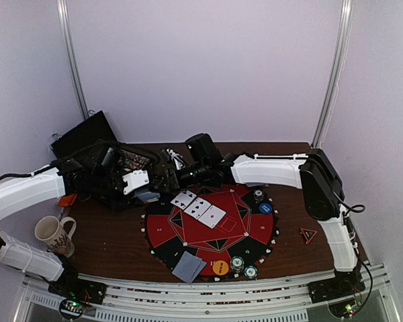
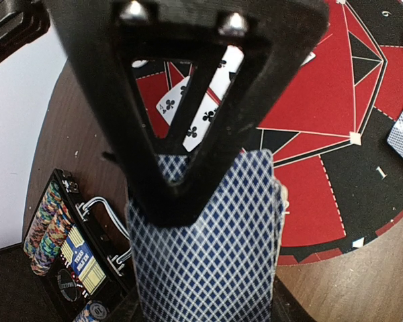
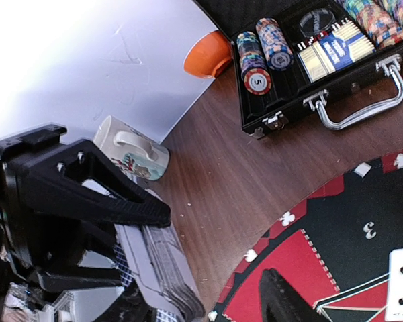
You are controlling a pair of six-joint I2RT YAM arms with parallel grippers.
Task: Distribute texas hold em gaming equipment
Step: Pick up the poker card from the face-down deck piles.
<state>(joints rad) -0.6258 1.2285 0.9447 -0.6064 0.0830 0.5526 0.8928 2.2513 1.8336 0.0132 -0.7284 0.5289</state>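
The left gripper [image 3: 142, 247] clamps a deck of cards [image 2: 208, 268] at the upper-left edge of the mat [image 1: 255, 235], just beside three face-up cards [image 1: 198, 206]. Whether the right gripper [image 3: 285, 303] is closed or released cannot be told.

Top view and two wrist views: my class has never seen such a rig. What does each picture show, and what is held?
The top view looks down on two white robot arms, the left arm and right arm, bolted at the near edge of the table. The other pictures come from cameras on their wrists. On the table lies a round poker mat carrying three face-up cards, chip stacks and an orange button; a mug and an open chip case stand beside it. The left gripper clamps a deck of blue-backed cards.
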